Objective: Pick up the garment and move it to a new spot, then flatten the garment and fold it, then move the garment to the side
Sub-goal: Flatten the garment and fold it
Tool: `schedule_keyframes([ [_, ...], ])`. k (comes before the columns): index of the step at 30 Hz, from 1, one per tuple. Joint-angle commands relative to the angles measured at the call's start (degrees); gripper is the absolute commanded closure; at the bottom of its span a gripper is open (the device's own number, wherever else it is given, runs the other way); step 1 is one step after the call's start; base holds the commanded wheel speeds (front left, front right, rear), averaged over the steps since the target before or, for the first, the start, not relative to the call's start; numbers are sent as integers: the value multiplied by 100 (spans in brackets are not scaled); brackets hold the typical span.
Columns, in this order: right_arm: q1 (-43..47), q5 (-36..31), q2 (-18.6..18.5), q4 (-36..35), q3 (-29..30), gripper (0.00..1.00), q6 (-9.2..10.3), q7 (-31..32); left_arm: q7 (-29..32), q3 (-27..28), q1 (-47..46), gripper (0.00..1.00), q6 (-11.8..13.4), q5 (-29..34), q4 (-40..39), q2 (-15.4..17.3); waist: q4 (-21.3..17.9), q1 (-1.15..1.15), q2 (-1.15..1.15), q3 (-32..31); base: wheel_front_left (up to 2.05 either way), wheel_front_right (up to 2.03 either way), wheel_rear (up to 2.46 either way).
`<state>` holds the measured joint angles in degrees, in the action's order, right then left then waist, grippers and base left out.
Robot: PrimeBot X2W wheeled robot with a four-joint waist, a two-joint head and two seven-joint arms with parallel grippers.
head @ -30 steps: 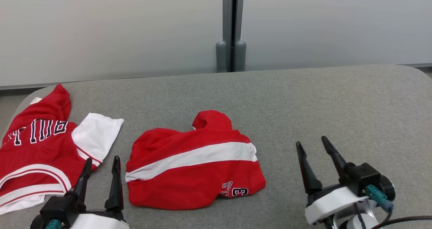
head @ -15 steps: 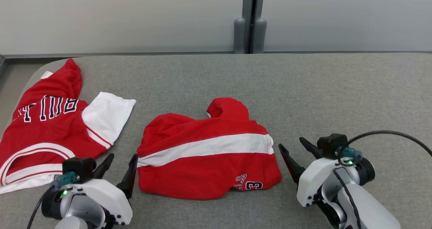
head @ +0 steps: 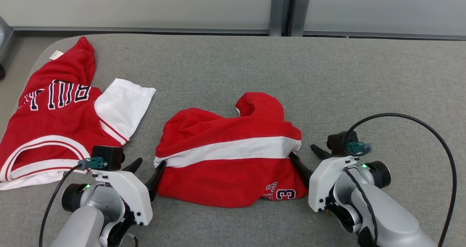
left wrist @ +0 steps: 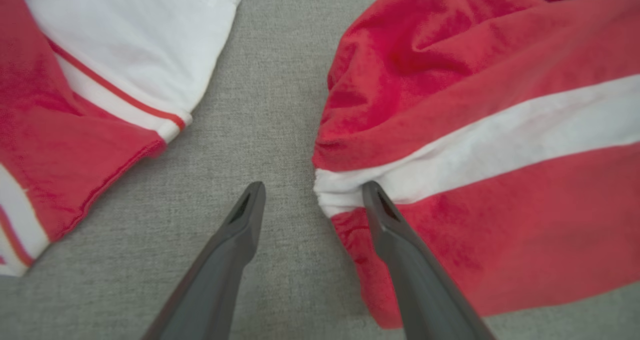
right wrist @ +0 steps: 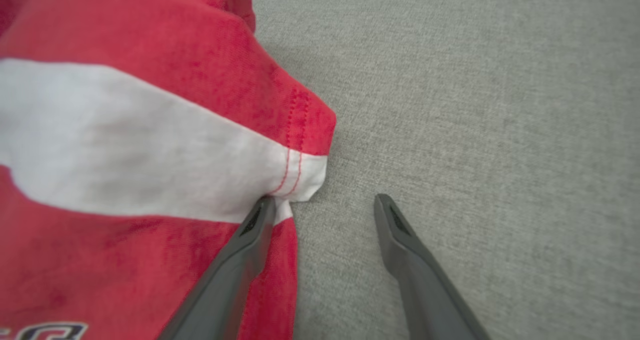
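Observation:
The garment is a crumpled red piece with a white stripe and dark lettering, lying mid-table. My left gripper stands open at its left edge; in the left wrist view the right finger rests on the white stripe's end of the garment, and the left finger is over bare table. My right gripper is open at the garment's right edge. The right wrist view has my right gripper with its left finger touching the stitched hem corner of the garment. Nothing is gripped.
A second red and white jersey with dark letters lies spread at the table's left end, also seen as a jersey beside my left fingers. The grey cloth table stretches bare to the right. A wall with a grey post runs behind.
The head camera has tilted down, shifting the whole picture. Both arms have come down and inward, bringing each open gripper up against a side edge of the garment.

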<state>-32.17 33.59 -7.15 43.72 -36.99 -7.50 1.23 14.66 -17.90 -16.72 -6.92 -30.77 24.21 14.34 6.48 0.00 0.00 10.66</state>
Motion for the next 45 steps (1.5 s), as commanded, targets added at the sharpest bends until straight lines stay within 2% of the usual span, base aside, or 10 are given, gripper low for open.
schedule_keyframes([
  [1, -18, 100, -2, 101, -112, 0, 1, 22, 0, -62, -155, 0, -31, -68, 117, 19, 1, 0, 0, 27, 0, 0, 0],
  [9, -112, 366, -5, 346, -480, 0, 0, -62, 22, -548, -476, 0, -65, -533, 606, 1, -32, 0, 0, 85, 0, 0, 0],
  [10, -125, 407, -3, 372, -522, 12, 0, -73, 16, -642, -502, 0, -66, -618, 665, 29, -39, 0, 0, 90, 0, 0, 0],
  [11, -132, 449, -1, 399, -569, 39, 0, -92, -9, -719, -528, 7, -67, -690, 712, 68, -46, 0, 0, 91, 0, 0, 0],
  [12, -143, 478, 1, 425, -609, 57, 0, -107, -52, -790, -561, 29, -66, -763, 749, 97, -55, 0, 0, 92, 0, 0, 0],
  [13, -160, 507, 1, 453, -641, 100, 0, -124, -112, -851, -599, 60, -60, -832, 778, 115, -63, 0, 0, 89, 0, 0, 0],
  [14, -179, 546, -4, 486, -673, 100, 0, -159, -189, -903, -631, 98, -60, -887, 808, 150, -70, 0, 0, 74, 0, 0, 0],
  [15, -198, 574, -7, 518, -696, 100, 0, -194, -264, -949, -648, 100, -61, -947, 831, 193, -80, 0, 0, 54, 0, 0, 0],
  [32, -60, 1241, -368, -279, -513, 100, 0, -1445, -662, -1045, -340, 100, 112, -1107, -326, 949, -395, 0, 0, -742, 0, 0, 0],
  [45, -1867, 1695, -834, -1470, -315, 100, 0, -1254, 2, -872, -2854, 100, 36, -887, -791, 1333, -702, 0, 0, 723, 0, 0, 0],
])
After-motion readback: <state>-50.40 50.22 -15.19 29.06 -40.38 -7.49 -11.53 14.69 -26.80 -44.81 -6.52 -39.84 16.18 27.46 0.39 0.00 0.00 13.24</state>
